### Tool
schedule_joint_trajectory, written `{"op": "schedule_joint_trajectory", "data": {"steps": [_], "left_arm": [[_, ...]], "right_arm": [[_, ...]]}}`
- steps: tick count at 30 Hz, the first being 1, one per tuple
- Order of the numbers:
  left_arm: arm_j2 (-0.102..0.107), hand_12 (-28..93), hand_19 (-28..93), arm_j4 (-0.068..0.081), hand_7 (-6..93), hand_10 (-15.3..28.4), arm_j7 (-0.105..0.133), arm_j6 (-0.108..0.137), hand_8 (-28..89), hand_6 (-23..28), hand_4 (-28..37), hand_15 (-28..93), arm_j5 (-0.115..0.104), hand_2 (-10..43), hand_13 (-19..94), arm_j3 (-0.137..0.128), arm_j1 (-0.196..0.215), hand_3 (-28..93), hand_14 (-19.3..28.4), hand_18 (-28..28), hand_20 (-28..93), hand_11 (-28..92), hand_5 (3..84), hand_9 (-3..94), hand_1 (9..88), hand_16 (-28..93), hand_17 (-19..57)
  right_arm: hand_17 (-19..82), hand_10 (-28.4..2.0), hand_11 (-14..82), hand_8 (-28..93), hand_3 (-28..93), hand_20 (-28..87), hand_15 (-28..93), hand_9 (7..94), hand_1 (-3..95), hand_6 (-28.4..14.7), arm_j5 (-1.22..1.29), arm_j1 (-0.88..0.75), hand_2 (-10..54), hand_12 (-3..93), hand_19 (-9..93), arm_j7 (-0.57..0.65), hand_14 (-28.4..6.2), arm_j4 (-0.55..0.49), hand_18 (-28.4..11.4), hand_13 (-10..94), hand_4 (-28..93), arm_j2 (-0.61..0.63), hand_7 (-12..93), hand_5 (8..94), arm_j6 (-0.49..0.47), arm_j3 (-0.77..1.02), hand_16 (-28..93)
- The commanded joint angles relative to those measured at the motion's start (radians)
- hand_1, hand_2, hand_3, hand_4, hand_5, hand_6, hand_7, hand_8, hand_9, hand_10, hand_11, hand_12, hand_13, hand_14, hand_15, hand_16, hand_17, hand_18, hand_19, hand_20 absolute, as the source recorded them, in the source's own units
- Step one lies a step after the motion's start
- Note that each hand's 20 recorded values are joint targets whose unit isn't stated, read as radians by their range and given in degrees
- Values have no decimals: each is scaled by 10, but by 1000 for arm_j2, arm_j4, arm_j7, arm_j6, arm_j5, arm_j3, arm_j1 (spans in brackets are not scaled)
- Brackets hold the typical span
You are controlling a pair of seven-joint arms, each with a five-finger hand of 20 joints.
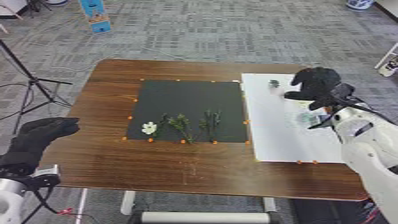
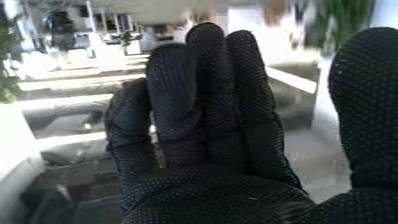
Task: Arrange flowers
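In the head view my right hand [image 1: 315, 84] is over the far right part of the white board [image 1: 282, 142], open. The right wrist view shows the same hand [image 2: 213, 185] with fingers extended, thumb apart and nothing held. My left hand [image 1: 44, 136] is mostly closed, off the table's left edge. On the black mat [image 1: 187, 97] lie a white flower [image 1: 149, 128] and green sprigs [image 1: 180, 123], with more dark green stems [image 1: 210, 122] to their right. A pale, see-through object with green in it [image 1: 311, 118] is on the board, below the right hand; its shape is unclear.
A small dark green item [image 1: 274, 84] sits near the white board's far edge, left of my right hand. Small orange markers line the mat and part of the board. The brown table [image 1: 178, 172] surrounds both. A black tripod [image 1: 34, 80] stands on the floor at the left.
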Motion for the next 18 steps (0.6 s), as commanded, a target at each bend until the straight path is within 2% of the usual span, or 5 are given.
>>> {"op": "schedule_joint_trajectory", "data": {"steps": [1, 5, 13, 18], "left_arm": [[-10, 184, 100, -13, 196, 125, 10, -5, -70, 23, -205, 231, 2, 55, 433, -16, 16, 734, 155, 117, 243, 242, 551, 541, 294, 40, 95], [-10, 184, 99, -14, 195, 125, 10, -7, -69, 24, -206, 232, -2, 52, 434, -17, 18, 737, 155, 117, 242, 244, 552, 541, 293, 40, 94], [-3, 184, 99, -14, 196, 125, 8, -10, -69, 24, -205, 234, -2, 49, 433, -7, 7, 737, 156, 118, 242, 244, 552, 540, 292, 40, 93], [0, 184, 99, -15, 195, 125, 10, -10, -69, 24, -205, 234, -2, 48, 433, -5, 5, 738, 156, 118, 241, 244, 552, 541, 292, 40, 93]], "right_arm": [[252, -141, 357, -99, 667, 653, 677, 633, 372, -21, -161, -154, -95, 306, 750, -66, -166, 71, -247, 578, -196, 101, 345, 556, 253, 72, 374], [250, -143, 373, -108, 669, 658, 681, 622, 362, -19, -170, -174, -95, 319, 748, -76, -168, 89, -247, 576, -215, 113, 356, 542, 277, 71, 382], [257, -142, 384, -113, 663, 659, 692, 649, 372, -10, -261, -125, -95, 315, 750, -90, -167, 153, -247, 576, -232, 129, 367, 578, 368, -16, 386], [258, -141, 386, -117, 669, 659, 691, 653, 380, -7, -304, -97, -95, 315, 750, -111, -164, 194, -246, 580, -235, 117, 370, 580, 301, -38, 386]]}}
